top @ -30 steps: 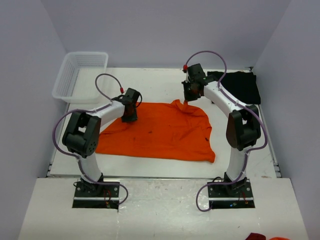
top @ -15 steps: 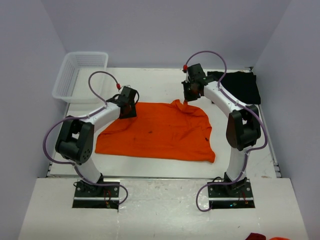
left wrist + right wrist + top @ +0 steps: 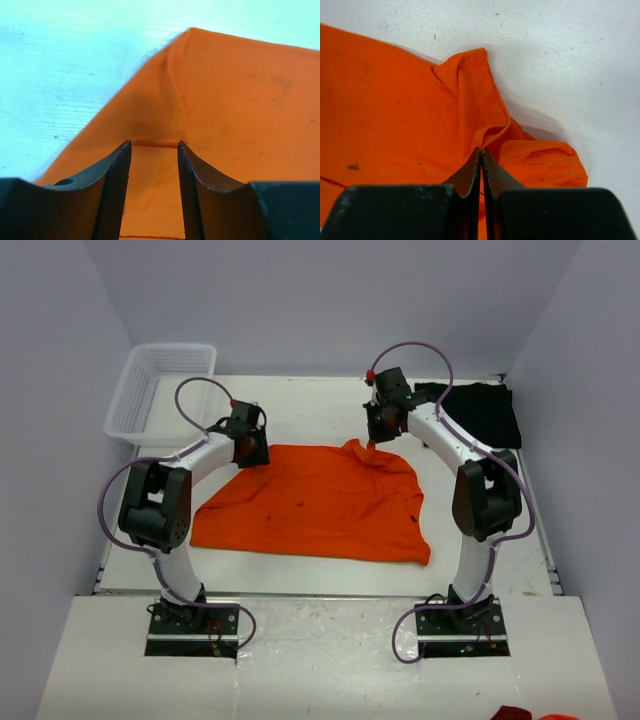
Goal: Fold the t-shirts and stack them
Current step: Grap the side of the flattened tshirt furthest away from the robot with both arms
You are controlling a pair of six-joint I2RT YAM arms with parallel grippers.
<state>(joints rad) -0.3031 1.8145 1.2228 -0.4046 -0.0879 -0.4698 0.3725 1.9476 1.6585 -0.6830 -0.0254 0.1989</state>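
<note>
The orange t-shirt lies spread on the white table. My right gripper is shut on a raised fold at the shirt's far edge, and the wrist view shows the cloth pinched between the closed jaws. My left gripper is open at the shirt's far left corner. In the left wrist view its jaws straddle orange cloth with a clear gap between them. The black t-shirt lies folded flat at the far right of the table.
A white mesh basket stands at the far left corner. Purple-grey walls close in the table on the left, far side and right. The table's front edge runs just ahead of the arm bases.
My left gripper has moved away from me to the shirt's far left corner. The right gripper has stayed still, shut on the fold.
</note>
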